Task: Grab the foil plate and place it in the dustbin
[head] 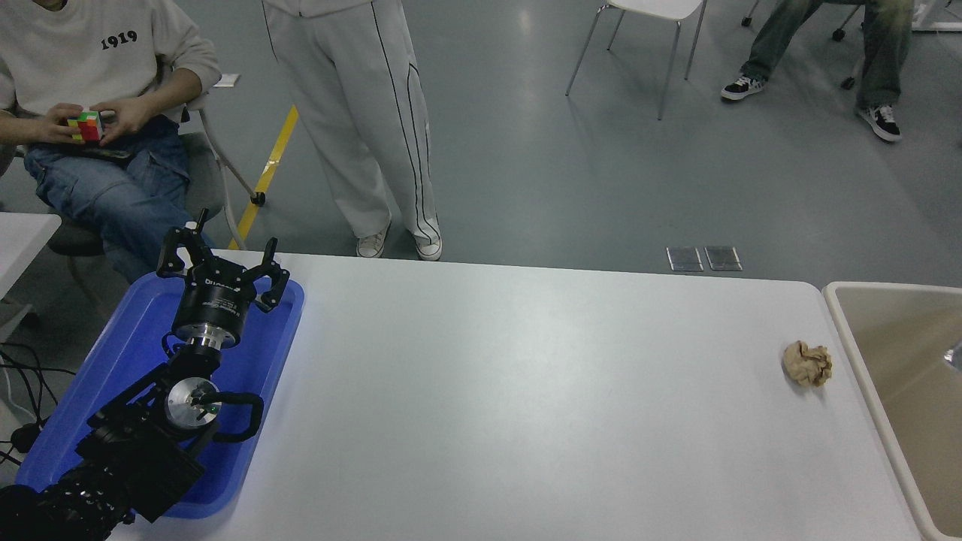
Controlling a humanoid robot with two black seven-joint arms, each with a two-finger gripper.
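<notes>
The dustbin [857,342] is a beige bin with a thick rim, standing off the table's right end and cut by the picture's edge. A small shiny silver corner [955,355], which looks like the foil plate, shows at the right edge over the bin's inside; the rest of it is out of view. My left gripper [220,261] is parked at the lower left over the blue tray, open and empty. My right arm and gripper are out of view.
A crumpled tan paper ball [807,364] lies on the white table [526,391] near the bin. A flat blue tray [263,353] lies at the left end. One person sits at the far left with a colour cube [86,125]; another person [368,113] stands behind the table.
</notes>
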